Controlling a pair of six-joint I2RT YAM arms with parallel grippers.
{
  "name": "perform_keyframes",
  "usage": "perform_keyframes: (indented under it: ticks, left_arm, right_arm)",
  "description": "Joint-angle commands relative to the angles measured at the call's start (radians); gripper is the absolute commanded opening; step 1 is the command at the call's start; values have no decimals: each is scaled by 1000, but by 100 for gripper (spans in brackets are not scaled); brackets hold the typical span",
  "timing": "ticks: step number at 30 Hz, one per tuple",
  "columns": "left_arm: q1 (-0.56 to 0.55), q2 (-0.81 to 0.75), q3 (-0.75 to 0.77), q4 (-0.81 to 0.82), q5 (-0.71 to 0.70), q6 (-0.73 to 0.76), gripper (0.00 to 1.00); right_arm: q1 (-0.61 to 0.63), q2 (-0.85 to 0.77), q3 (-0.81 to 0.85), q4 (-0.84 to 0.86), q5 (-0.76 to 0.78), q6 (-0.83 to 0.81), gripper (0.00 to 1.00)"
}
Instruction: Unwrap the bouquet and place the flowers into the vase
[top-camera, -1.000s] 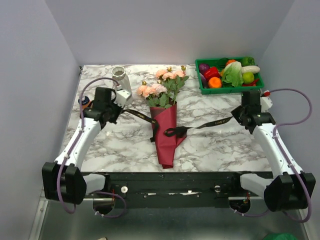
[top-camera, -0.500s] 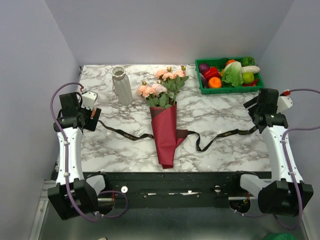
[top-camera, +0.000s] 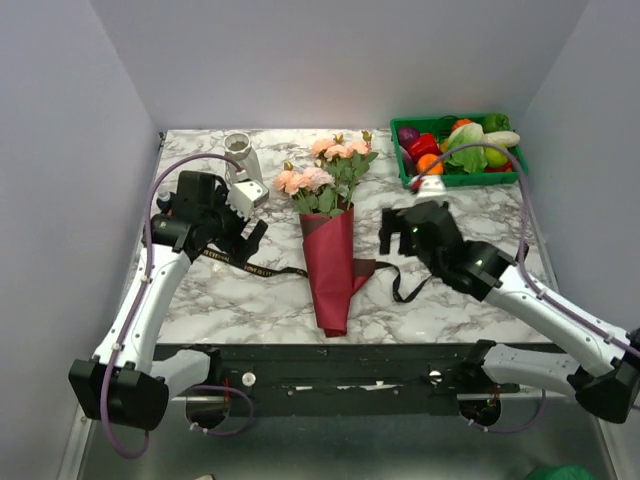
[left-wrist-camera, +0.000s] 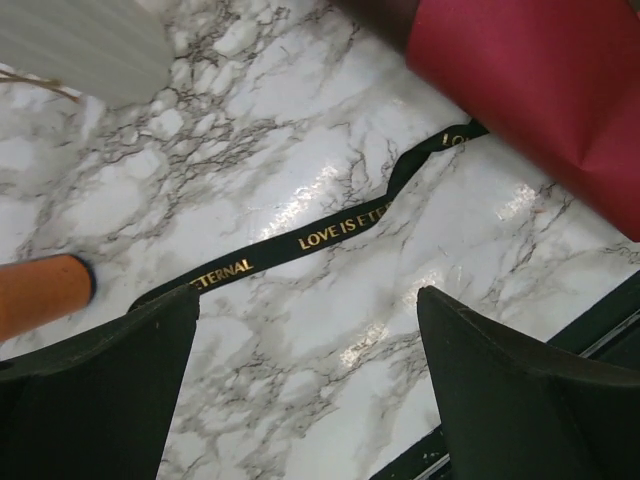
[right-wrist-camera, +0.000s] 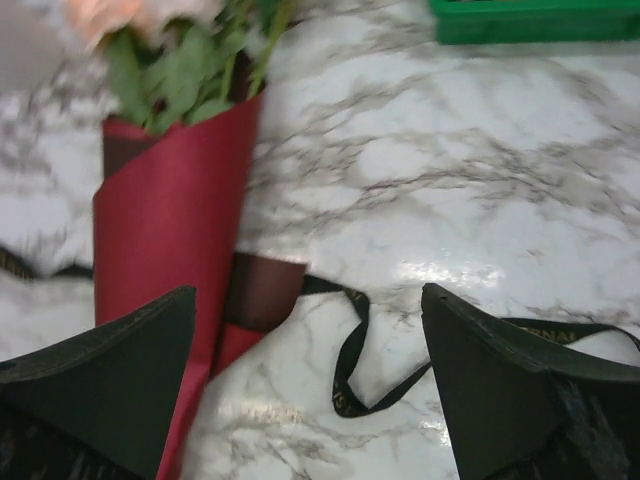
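Note:
The bouquet lies in the middle of the table, its dark red paper cone (top-camera: 331, 268) pointing toward me and the flowers (top-camera: 325, 172) at the far end. The black ribbon (top-camera: 256, 268) lies loose across the marble, running under the cone and looping on its right side (right-wrist-camera: 350, 362). Behind my left wrist, the white ribbed vase (top-camera: 240, 152) stands upright. My left gripper (top-camera: 245, 236) hangs open over the ribbon (left-wrist-camera: 340, 230) left of the cone (left-wrist-camera: 540, 90). Just right of the cone (right-wrist-camera: 170, 220), my right gripper (top-camera: 393, 236) is open above the ribbon loop. Neither gripper holds anything.
A green crate (top-camera: 460, 148) of vegetables sits at the back right; its edge (right-wrist-camera: 540, 22) shows in the right wrist view. An orange bottle (left-wrist-camera: 40, 295) stands by the left finger in the left wrist view, near the vase base (left-wrist-camera: 85, 45). Grey walls enclose the table.
Both grippers have gone from shut to open and let go of the ribbon ends. The ribbon, pulled taut before, now lies slack. Both arms have swung back in toward the cone.

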Motion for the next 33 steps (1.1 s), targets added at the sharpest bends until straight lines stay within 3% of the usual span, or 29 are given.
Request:
perform_keyframes:
  ticks: [1,7,13,25,33]
  left_arm:
    - [-25,75,-18,63,53,-82,99]
    - [-23,66,-47,109,3,-102,99]
    - [-17,57,-80,123,-75,-151,99]
    - [50,-1,-135,105,-85,-164,99]
    - [61,-24,-135,83,-59,-164,99]
  right_arm:
    - [342,43,-40,30,95,-267,100]
    - [695,239,24,-31,170,-332,100]
    - [838,393,40,-39,138,-333,100]
    - [903,540,-14,104,41,-372,100]
    - [901,633,-88,208,333,-404,100]
